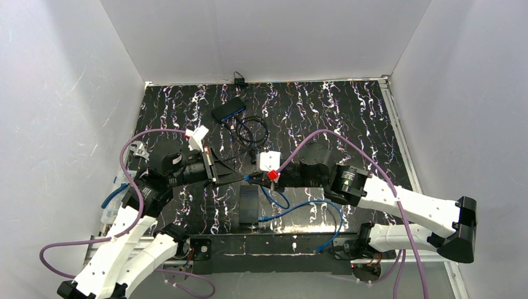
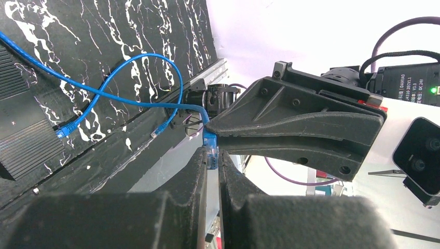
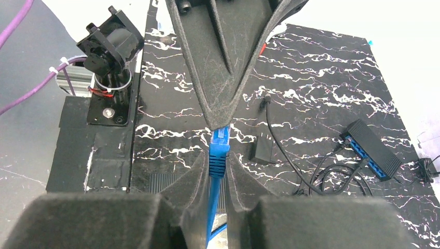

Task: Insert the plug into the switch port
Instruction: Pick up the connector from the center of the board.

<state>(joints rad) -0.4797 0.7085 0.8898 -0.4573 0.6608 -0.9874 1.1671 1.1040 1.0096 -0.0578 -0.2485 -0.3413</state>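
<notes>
I am working with two end effectors, and both are closing on one plug (image 3: 220,136). My left end effector (image 2: 211,155) is pinching its front tip. My right end effector (image 3: 216,158) is clamping the boot just behind, so the two sets of fingers are almost meeting nose to nose. The plug is hanging off the worktop (image 1: 348,118), over its middle. It is just beyond one ribbed black block (image 1: 249,203) and well apart from the switch (image 1: 228,110).

The plug is showing a bright blue boot with moulded ridges and a paler, translucent connector ahead of it. Its blue cable (image 3: 210,218) is running back between my right fingers. One loose plug end (image 2: 62,130) is lying beside the block, and a second loose plug end (image 2: 159,130) is lying nearer the rail.

I am counting one switch, a flat dark box showing a row of blue ports along one long side, lying toward the far edge. One black power adapter (image 3: 261,149) is lying nearer, and its black cord (image 3: 332,179) is coiling beside the switch.
</notes>
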